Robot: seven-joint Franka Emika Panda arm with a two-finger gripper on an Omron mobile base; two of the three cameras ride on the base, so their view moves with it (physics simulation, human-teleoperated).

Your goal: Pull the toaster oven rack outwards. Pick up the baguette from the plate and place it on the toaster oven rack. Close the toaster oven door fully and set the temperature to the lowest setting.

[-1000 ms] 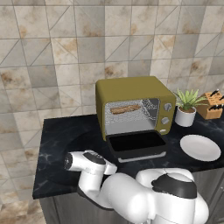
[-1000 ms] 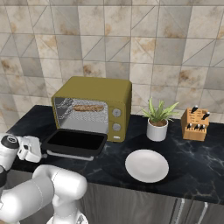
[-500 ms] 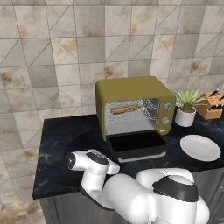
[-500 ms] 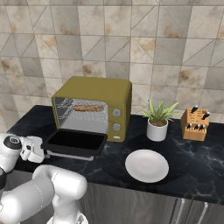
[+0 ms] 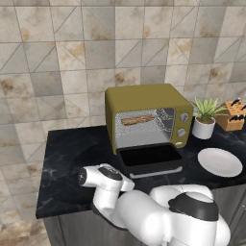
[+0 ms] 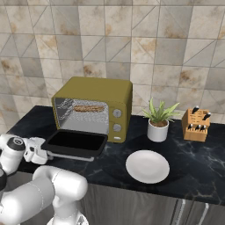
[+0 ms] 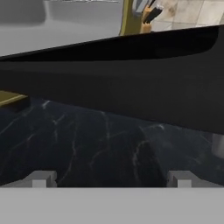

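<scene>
A tiled wall backs a black marble counter (image 5: 72, 158) where the oven (image 5: 146, 117) stands with its door (image 5: 150, 158) dropped flat. The baguette (image 5: 138, 119) already lies on the rack (image 5: 144, 126) inside the cavity, and the plate (image 6: 147, 166) sits bare to the right, near a plant (image 6: 158, 119) and knife block (image 6: 196, 125). The gripper (image 7: 111, 177) hangs low beside the door's left edge, fingers (image 7: 41, 178) spread wide apart and holding nothing, aimed under the panel. The risk, I judge: lifting from one corner could let the fingers slip off the edge, leaving the door only partly shut, or nudge the whole oven sideways.
</scene>
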